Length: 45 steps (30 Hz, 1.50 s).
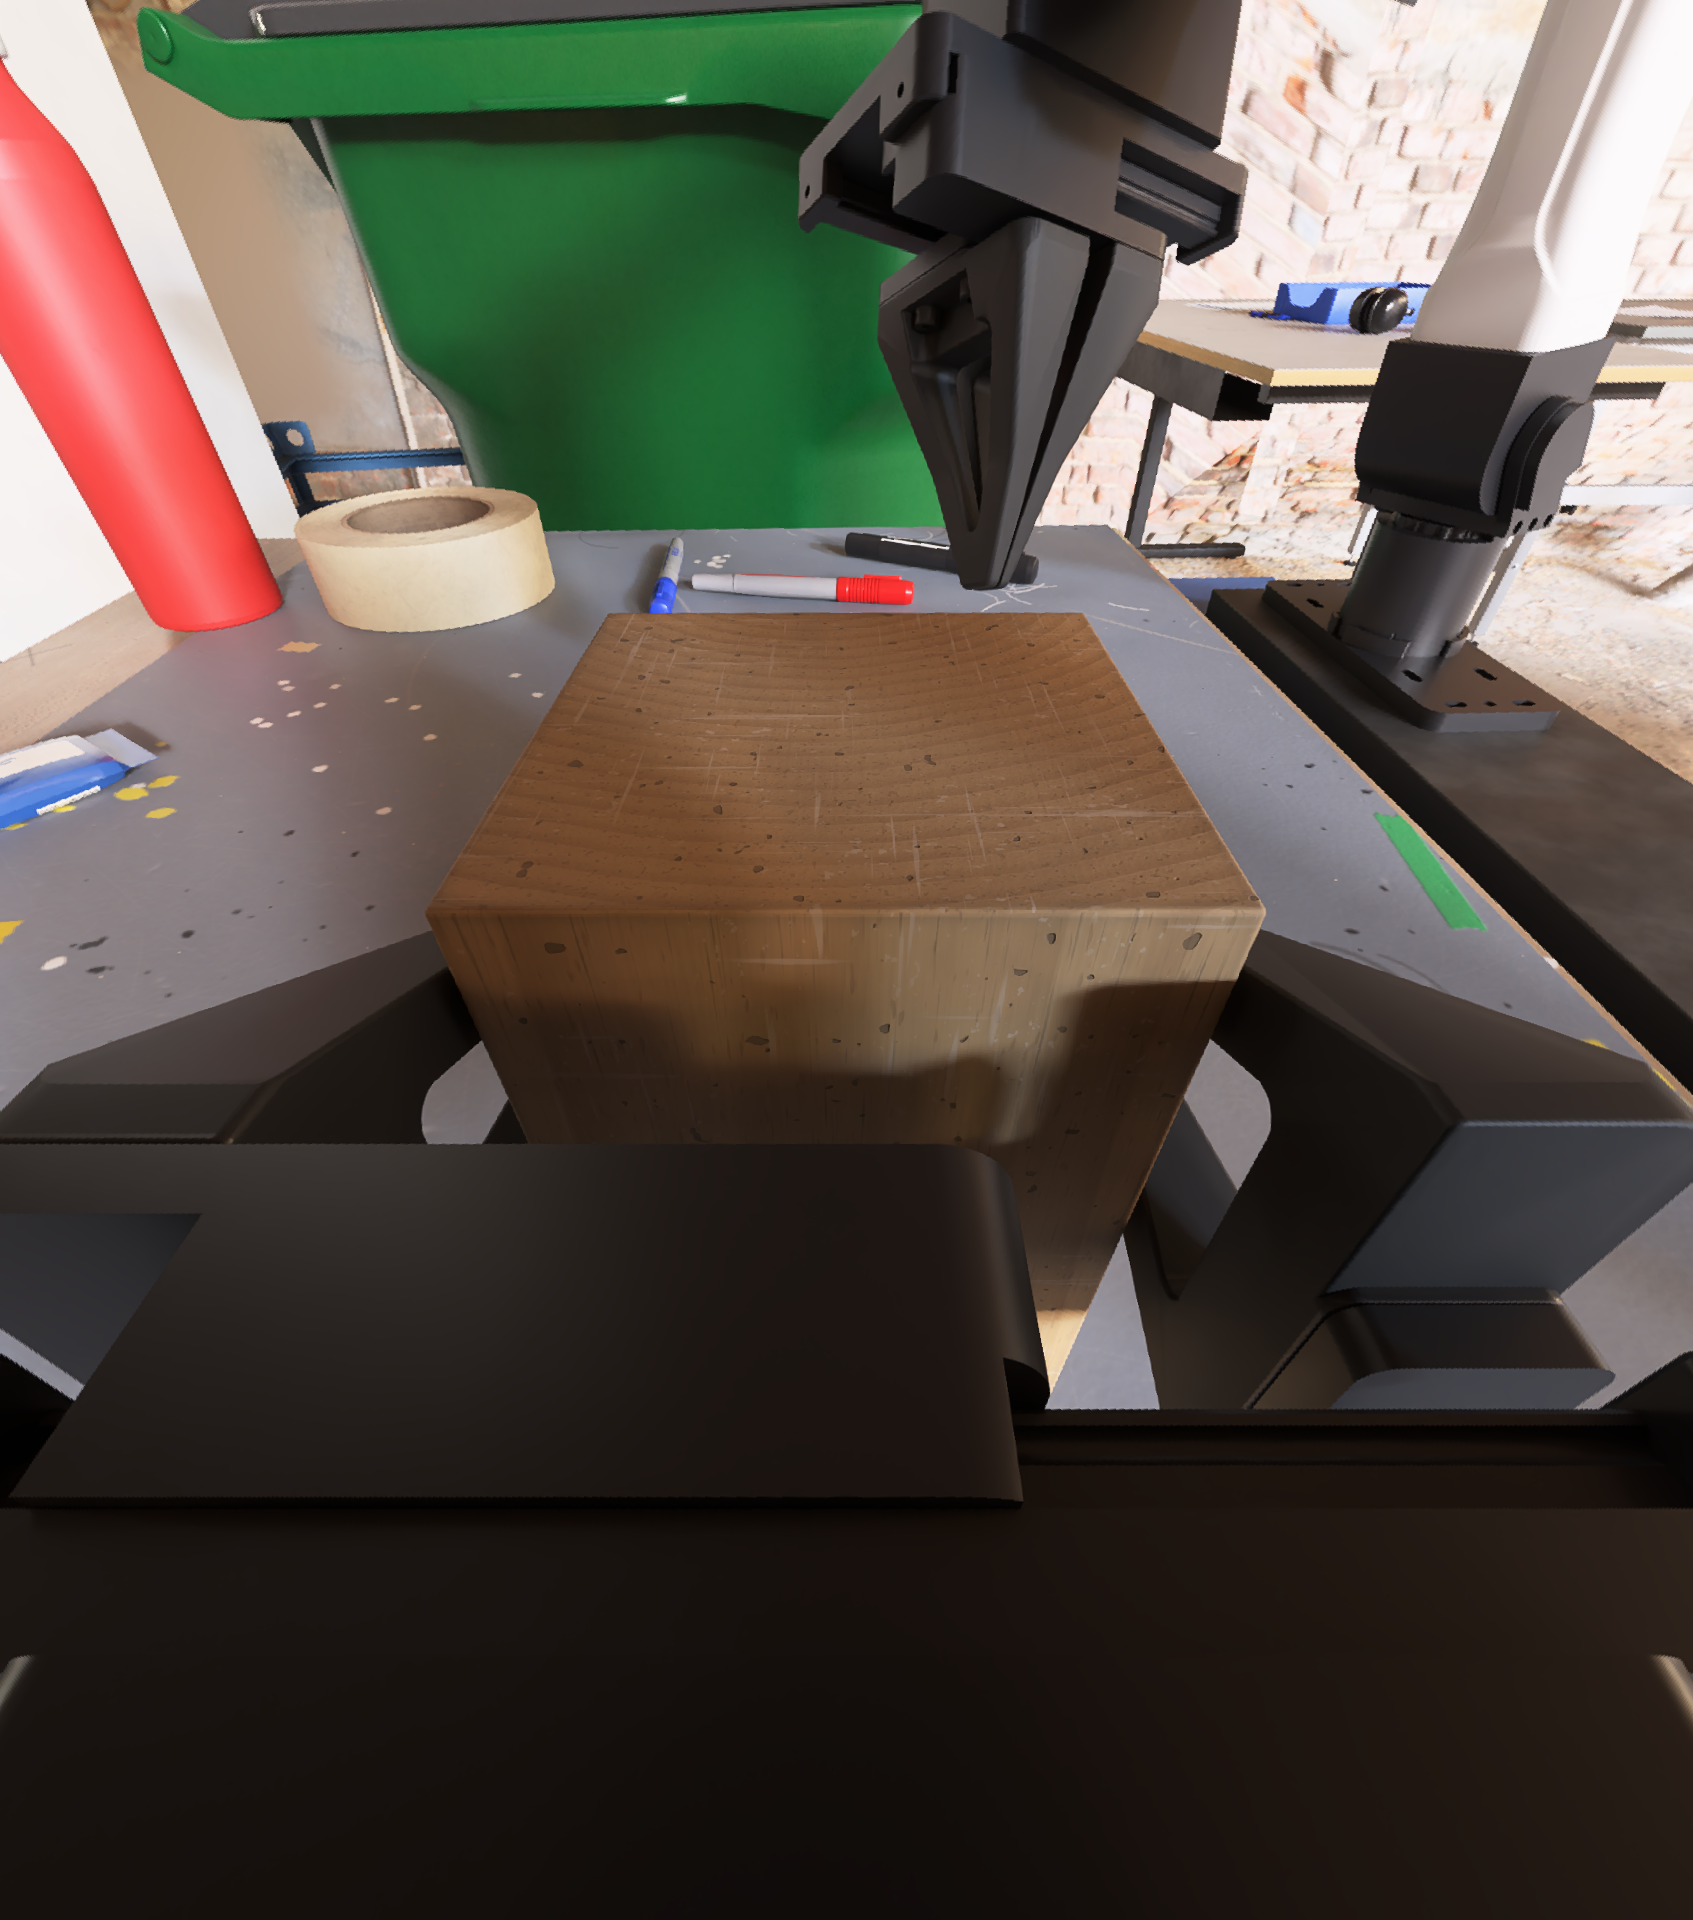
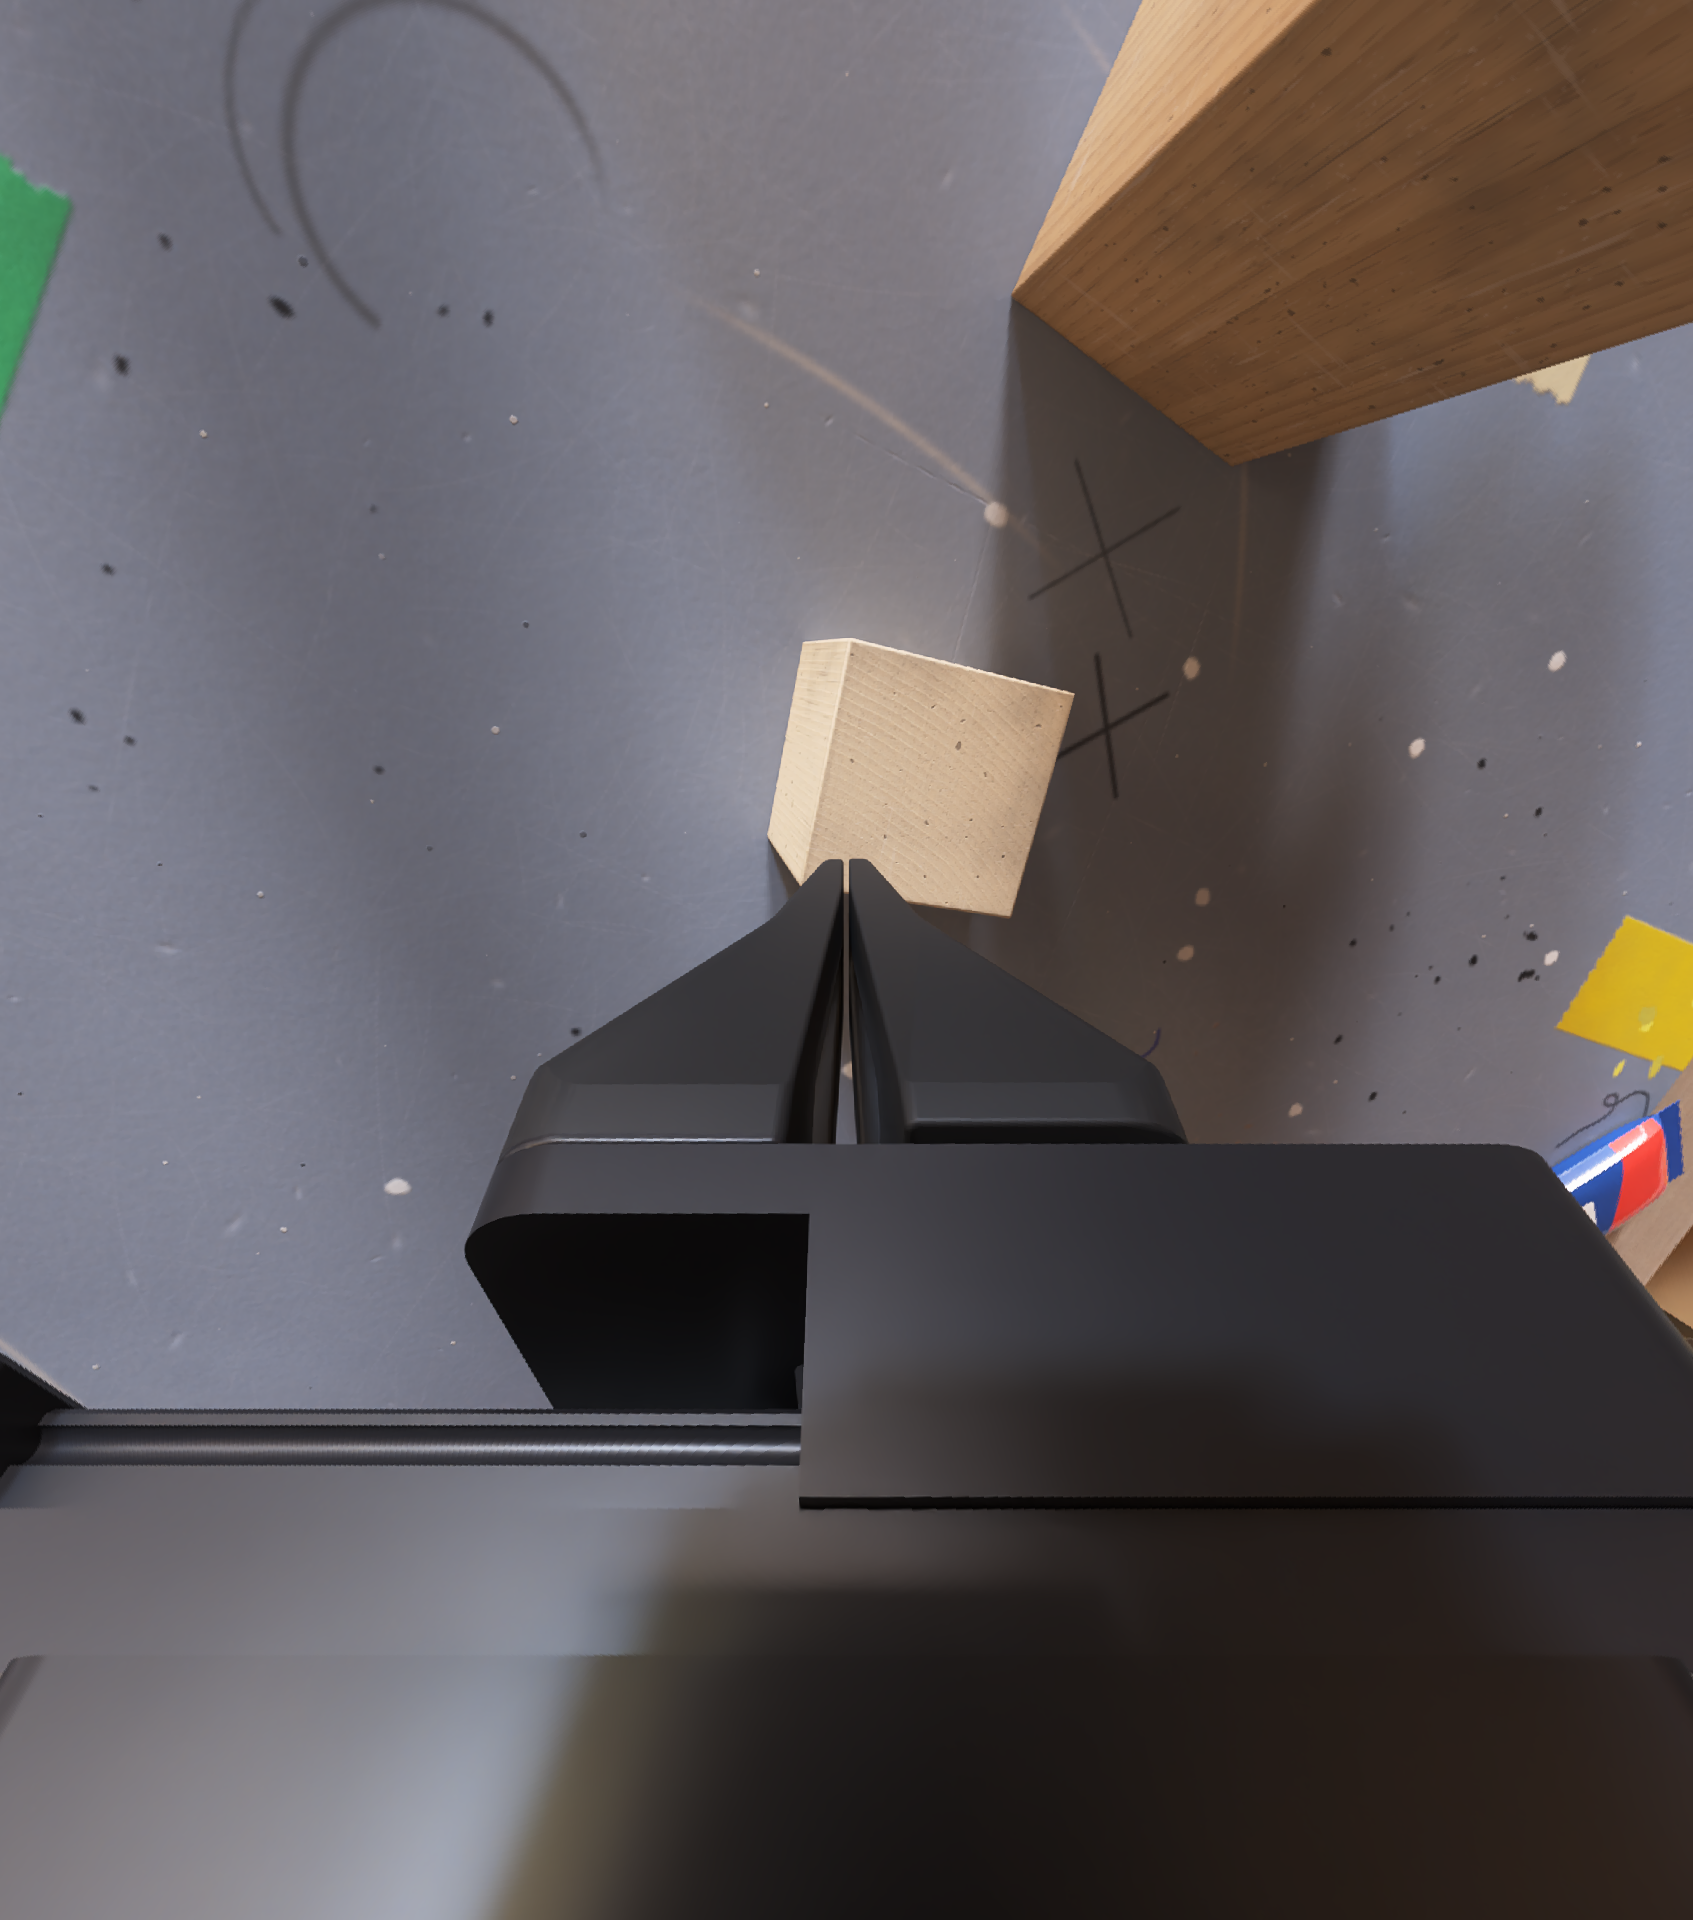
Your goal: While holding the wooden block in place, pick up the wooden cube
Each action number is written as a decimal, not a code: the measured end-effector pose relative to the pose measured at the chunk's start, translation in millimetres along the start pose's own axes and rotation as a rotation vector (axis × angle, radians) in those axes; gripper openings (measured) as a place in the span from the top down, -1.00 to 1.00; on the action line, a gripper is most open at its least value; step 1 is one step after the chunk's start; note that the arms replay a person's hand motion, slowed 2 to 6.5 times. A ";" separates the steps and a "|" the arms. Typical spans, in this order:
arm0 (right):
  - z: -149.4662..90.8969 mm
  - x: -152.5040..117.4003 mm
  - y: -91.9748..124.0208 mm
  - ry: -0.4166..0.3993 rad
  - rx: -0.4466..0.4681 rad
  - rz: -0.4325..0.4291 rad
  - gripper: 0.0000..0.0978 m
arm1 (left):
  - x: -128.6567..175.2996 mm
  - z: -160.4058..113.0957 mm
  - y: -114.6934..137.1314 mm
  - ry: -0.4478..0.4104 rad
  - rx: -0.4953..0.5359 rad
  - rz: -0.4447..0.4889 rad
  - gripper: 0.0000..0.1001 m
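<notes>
A large brown wooden block (image 1: 842, 769) stands on the grey table (image 1: 302, 831). My left gripper (image 1: 847, 977) has one finger against each side of the block and is shut on it. The block also shows in the right wrist view (image 2: 1444, 208) at the upper right. A small pale wooden cube (image 2: 925, 774) sits on the table near the block's corner; the left wrist view does not show it. My right gripper (image 2: 844, 868) is shut and empty, its tips over the cube's near edge. It also shows in the left wrist view (image 1: 993, 566), behind the block.
A green bin (image 1: 634, 312) stands behind the table. A red cylinder (image 1: 83, 364), a tape roll (image 1: 426, 561), several markers (image 1: 800, 588) and a blue packet (image 1: 0, 790) lie on the left and back. The right arm's base (image 1: 1413, 623) is on the right.
</notes>
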State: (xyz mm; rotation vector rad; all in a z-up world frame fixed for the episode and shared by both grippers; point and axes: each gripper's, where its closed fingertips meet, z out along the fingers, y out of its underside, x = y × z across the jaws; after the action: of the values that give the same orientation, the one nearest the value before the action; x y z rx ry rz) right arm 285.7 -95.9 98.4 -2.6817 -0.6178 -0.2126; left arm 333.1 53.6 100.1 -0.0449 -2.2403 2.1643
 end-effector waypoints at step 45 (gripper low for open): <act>-1.8 31.6 -8.1 0.083 0.057 0.047 0.98 | 0.0 -0.1 0.0 0.000 0.001 0.000 -0.45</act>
State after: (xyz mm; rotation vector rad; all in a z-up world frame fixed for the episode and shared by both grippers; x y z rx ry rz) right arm 310.2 -77.5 109.9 -2.6148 -0.5267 -0.2872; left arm 333.1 53.7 100.1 -0.0454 -2.2392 2.1651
